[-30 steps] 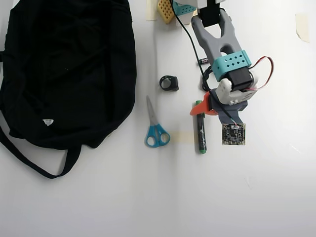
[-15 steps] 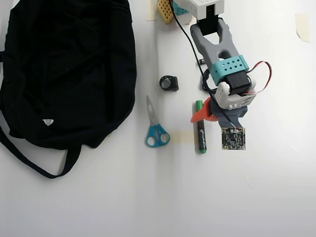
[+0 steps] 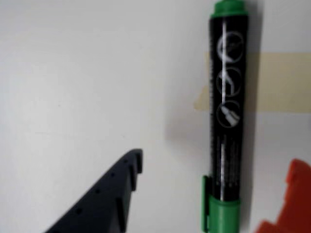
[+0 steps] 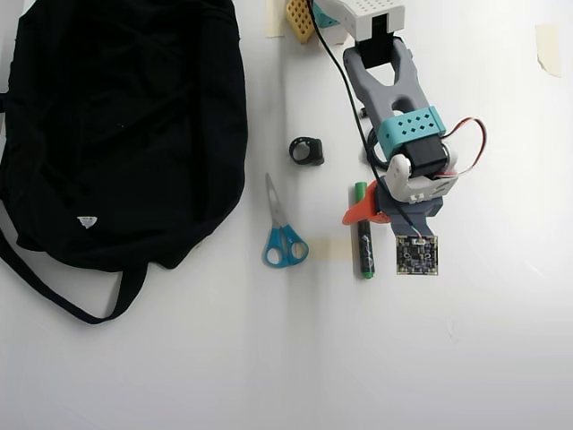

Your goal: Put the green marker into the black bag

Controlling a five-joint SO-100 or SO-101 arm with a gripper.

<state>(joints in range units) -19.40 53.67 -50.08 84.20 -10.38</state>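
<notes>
The green marker (image 4: 365,251) lies lengthwise on the white table, to the right of the scissors in the overhead view. My gripper (image 4: 369,213) hangs over its upper end, the orange finger (image 4: 356,212) on its left side. In the wrist view the green marker (image 3: 226,116) runs upright between the dark finger (image 3: 109,196) at lower left and the orange finger (image 3: 291,204) at lower right. My gripper (image 3: 217,162) is open and neither finger touches the barrel. The black bag (image 4: 116,125) fills the overhead view's upper left, its strap trailing toward the bottom left.
Blue-handled scissors (image 4: 285,235) lie between the bag and the marker. A small black ring-shaped object (image 4: 306,150) sits above them. A strip of beige tape (image 4: 333,249) is stuck to the table beside the marker. The arm's base (image 4: 372,13) stands at the top.
The wrist has shifted a little down and to the left in the overhead view, bringing the orange finger across the marker's upper end. Marker, bag and scissors have stayed put.
</notes>
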